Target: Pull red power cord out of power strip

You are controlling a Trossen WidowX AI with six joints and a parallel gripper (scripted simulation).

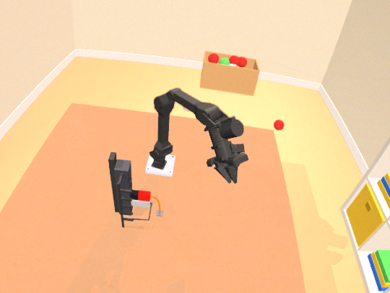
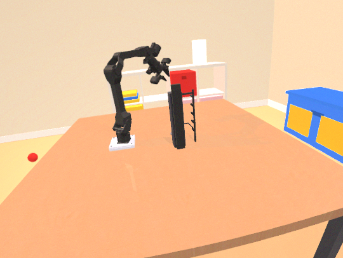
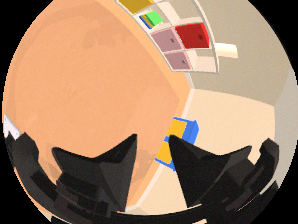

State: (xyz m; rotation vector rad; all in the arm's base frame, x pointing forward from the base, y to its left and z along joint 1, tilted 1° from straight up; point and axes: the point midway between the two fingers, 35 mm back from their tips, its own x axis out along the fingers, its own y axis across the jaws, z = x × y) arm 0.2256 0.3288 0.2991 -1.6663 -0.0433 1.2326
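Observation:
The dark power strip stands upright on the table on a thin black stand. A red plug sits in its face, with a white plug just below it. A short orange cord curves down from the plugs to a small grey end. In the exterior view the plugs are hidden behind the strip. My gripper hangs in the air well to the right of the strip and touches nothing. Its fingers are partly apart with nothing between them.
The arm's white base stands behind the strip. A cardboard box with balls is on the floor at the back. A red ball lies on the floor. A white shelf and a blue cabinet stand off the table.

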